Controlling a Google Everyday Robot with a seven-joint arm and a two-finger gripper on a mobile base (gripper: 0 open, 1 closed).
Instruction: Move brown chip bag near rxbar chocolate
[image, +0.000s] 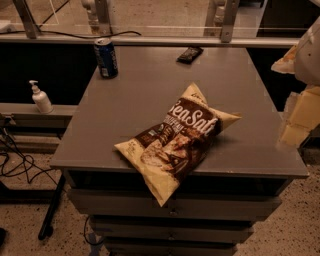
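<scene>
The brown chip bag (176, 140), cream and dark brown with white "Sea Salt" lettering, lies flat on the grey table (145, 95) at its front edge, one corner hanging over the edge. The rxbar chocolate (189, 54), a small dark shiny bar, lies at the table's far edge, well apart from the bag. My gripper (301, 118) shows as pale cream parts at the right edge of the view, off the table's right side and to the right of the bag, not touching it.
A blue soda can (106, 58) stands upright at the table's far left corner. A white pump bottle (40, 98) stands on a low ledge to the left. Cables lie on the floor at left. A rail runs behind the table.
</scene>
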